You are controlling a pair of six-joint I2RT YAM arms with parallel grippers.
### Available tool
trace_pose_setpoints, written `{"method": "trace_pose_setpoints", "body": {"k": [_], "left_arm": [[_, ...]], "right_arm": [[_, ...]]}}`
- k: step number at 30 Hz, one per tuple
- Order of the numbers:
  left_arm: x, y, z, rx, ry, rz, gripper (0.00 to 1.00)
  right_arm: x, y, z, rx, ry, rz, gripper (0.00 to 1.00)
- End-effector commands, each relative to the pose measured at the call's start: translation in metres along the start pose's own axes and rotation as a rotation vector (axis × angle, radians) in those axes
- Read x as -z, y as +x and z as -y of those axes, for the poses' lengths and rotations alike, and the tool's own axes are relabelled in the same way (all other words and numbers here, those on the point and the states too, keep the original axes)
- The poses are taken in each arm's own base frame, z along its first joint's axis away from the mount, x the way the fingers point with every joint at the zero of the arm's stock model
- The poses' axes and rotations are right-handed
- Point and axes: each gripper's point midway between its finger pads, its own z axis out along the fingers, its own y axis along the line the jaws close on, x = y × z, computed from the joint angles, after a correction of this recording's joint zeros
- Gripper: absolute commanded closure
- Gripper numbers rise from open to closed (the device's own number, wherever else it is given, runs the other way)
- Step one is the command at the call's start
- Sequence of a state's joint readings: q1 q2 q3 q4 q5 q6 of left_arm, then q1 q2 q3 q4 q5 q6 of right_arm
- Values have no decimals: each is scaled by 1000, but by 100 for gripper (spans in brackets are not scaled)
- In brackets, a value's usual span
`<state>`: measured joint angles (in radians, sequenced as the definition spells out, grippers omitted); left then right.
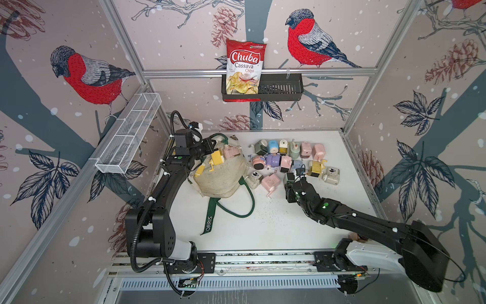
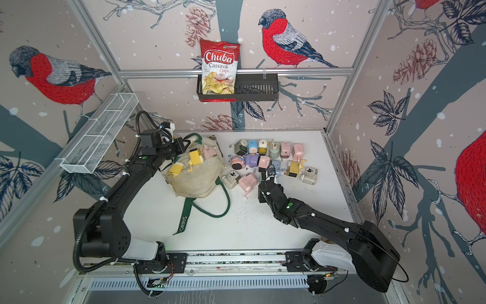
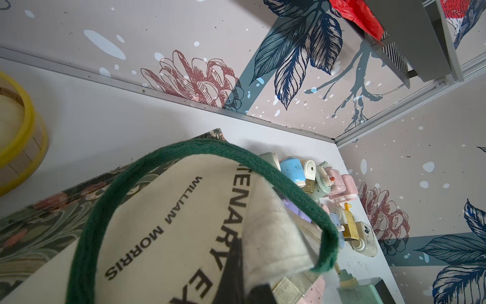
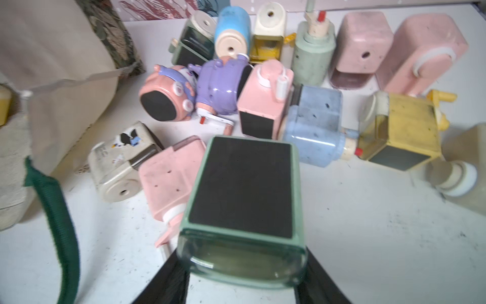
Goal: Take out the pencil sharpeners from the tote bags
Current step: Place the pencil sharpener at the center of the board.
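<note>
The cream tote bag [image 1: 223, 181] [image 2: 200, 181] slumps on the white table at left of centre. My left gripper [image 1: 210, 146] [image 3: 247, 289] is shut on a fold of the bag's cloth at its far edge. Two yellow pencil sharpeners [image 1: 217, 158] and a pink one [image 1: 231, 151] show at the bag's mouth. Several pastel sharpeners [image 1: 289, 158] [image 4: 313, 123] lie clustered on the table to the right. My right gripper [image 1: 292, 181] [image 4: 243, 265] is shut on a green sharpener [image 4: 242, 189] with a black base. It holds this at the near edge of that cluster, beside a pink one [image 4: 168, 179].
A dark green strap handle [image 1: 231, 208] trails from the bag toward the front. A chips bag [image 1: 246, 68] stands in a black wall basket [image 1: 281, 89] at the back. A white wire basket [image 1: 128, 134] hangs on the left wall. Fine shavings speck the table [image 1: 271, 218].
</note>
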<state>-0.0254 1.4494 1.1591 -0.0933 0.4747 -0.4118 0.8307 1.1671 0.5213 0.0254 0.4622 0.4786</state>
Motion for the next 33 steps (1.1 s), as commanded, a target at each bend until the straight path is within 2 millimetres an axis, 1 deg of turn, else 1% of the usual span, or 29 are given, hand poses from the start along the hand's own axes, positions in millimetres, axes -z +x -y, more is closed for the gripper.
{"method": "trace_pose_setpoints", "body": {"k": [1, 3, 4, 5, 11, 15, 21, 25, 28, 33], "left_arm": [[2, -3, 3, -10, 9, 10, 100], [1, -3, 3, -10, 9, 8, 100], [1, -3, 3, -11, 8, 8, 100], [1, -3, 4, -11, 10, 8, 100], [2, -3, 3, -15, 5, 10, 100], [2, -4, 3, -16, 3, 12, 100], [2, -4, 2, -15, 1, 11, 100], [2, -3, 2, -16, -3, 10, 100], [2, -3, 2, -16, -4, 11, 100], [1, -3, 1, -15, -3, 9, 100]], "right_arm": [[-9, -6, 4, -108, 12, 49, 47], [-17, -2, 5, -114, 17, 36, 47], [-18, -4, 3, -118, 10, 43, 47], [-25, 2, 3, -111, 19, 26, 47], [-46, 5, -11, -107, 7, 4, 47], [-60, 9, -15, -94, 19, -13, 47], [-73, 11, -19, -83, 19, -28, 44], [-77, 14, -20, -74, 19, -41, 41], [-77, 16, -22, -65, 13, -51, 36], [-74, 16, -19, -51, 23, -61, 18]]}}
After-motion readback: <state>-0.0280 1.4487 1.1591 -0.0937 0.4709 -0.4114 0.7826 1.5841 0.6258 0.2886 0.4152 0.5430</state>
